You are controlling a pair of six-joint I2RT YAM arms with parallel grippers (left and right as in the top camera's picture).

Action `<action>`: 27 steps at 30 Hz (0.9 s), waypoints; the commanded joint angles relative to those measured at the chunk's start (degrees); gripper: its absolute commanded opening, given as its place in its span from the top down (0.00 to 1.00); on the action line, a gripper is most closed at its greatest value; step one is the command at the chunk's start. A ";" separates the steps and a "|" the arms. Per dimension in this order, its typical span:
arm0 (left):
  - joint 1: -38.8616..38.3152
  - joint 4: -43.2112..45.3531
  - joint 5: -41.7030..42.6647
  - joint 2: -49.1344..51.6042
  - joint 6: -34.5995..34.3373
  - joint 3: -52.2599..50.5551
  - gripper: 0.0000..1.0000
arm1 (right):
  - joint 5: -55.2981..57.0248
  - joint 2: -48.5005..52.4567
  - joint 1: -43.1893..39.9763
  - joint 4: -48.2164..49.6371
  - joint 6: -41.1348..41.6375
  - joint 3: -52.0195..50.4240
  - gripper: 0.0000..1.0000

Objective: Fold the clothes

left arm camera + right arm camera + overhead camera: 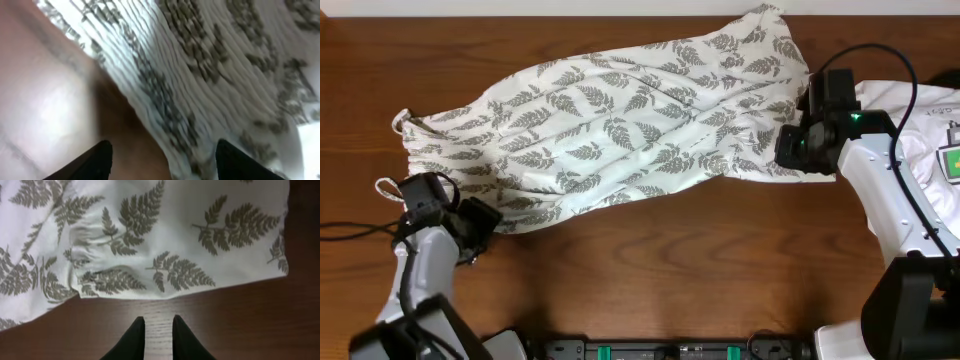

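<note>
On the left of the wooden table (670,270), the left gripper (167,162) sits at the near left corner of the fern-print garment (620,130). Its wrist view shows the two dark fingers (97,162) standing wide apart. The gathered, pleated edge of the fabric runs down between them over the wood, and neither finger presses on it. The view is blurred, so it cannot be told whether the fingers touch the cloth. Just left of this arm, a small white cord loop (388,187) from the garment's left end lies on the table.

The garment itself is spread flat and slanted. It runs from the left middle of the table up to the far right, where its wide end reaches the far edge. Soft creases run along its length.

On the right, the right gripper (158,325) is at the garment's near right edge. Its wrist view shows the fingers close together with only a narrow slit between them. They are over bare wood and hold nothing, and the fabric's hem lies just beyond the fingertips, apart from them.

Further right, a plain white garment (930,110) with a green-and-yellow tag (952,160) lies partly under the right arm, at the table's right edge.
</note>
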 commanded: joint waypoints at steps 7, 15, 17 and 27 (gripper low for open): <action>0.15 4.81 4.94 8.20 -0.13 -0.44 0.91 | 0.28 0.33 0.15 -0.79 0.15 -0.07 0.85; 0.15 4.28 5.25 3.56 -0.15 -0.31 0.94 | 0.35 0.33 0.15 -0.72 0.13 -0.07 0.85; 0.15 3.54 5.22 0.52 -0.13 -0.31 0.94 | 0.35 0.33 0.15 -0.72 0.13 -0.07 0.86; 0.20 3.08 1.16 -14.45 -2.08 -0.20 0.94 | 0.37 0.33 0.15 0.09 0.11 -0.07 0.85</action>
